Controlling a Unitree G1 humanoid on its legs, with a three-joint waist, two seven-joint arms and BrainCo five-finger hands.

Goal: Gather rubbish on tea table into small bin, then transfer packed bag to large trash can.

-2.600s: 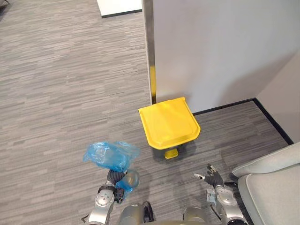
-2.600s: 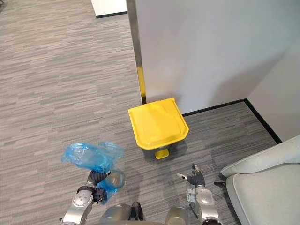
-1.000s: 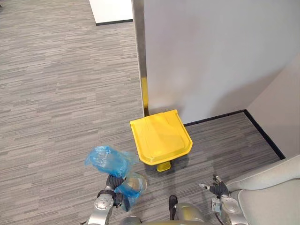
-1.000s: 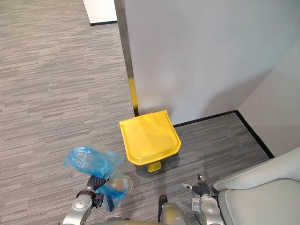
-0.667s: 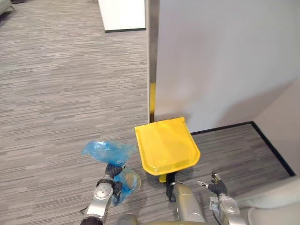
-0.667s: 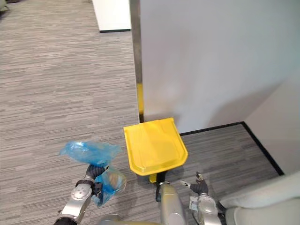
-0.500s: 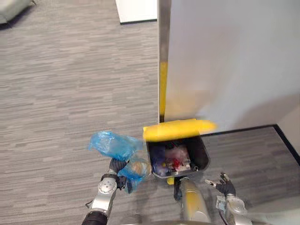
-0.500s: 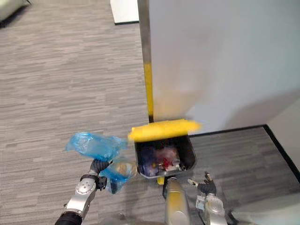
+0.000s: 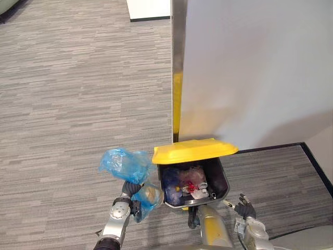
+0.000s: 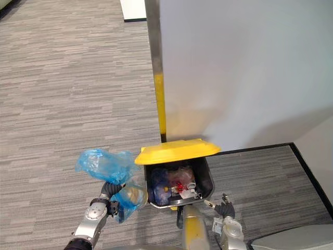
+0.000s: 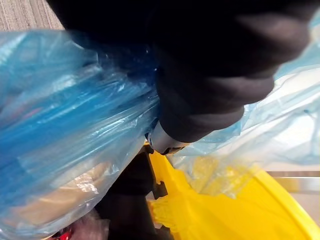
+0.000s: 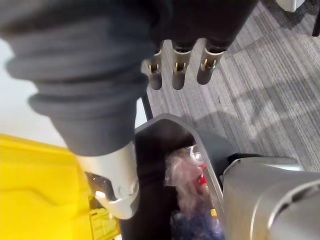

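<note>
Left hand point(image 9: 130, 189) clenched round neck of crinkled blue translucent plastic rubbish bag point(image 9: 124, 163), held off grey carpet floor point(image 9: 62, 94), just beside left wall of dark grey pedal bin point(image 9: 225, 183). Bin's yellow lid point(image 9: 193, 150) raised; mixed rubbish point(image 9: 188, 183) inside. Right hand point(image 9: 243, 209) low, right of bin, fingers point(image 12: 179, 75) straight, holding nothing.

You'll see the translucent blue plastic bag point(image 9: 125, 164) is thin, crinkled and glossy; the yellow plastic lid point(image 9: 195, 150) looks smooth with a soft sheen; the dark grey plastic trash can point(image 9: 223, 181) beneath it is smooth and duller on its inner wall; the grey carpet floor point(image 9: 62, 94) is matt, with a fine striped weave; the pale grey wall panel point(image 9: 250, 67) is smooth and matt; its metal edge strip point(image 9: 178, 41) looks brushed and reflective.
</note>
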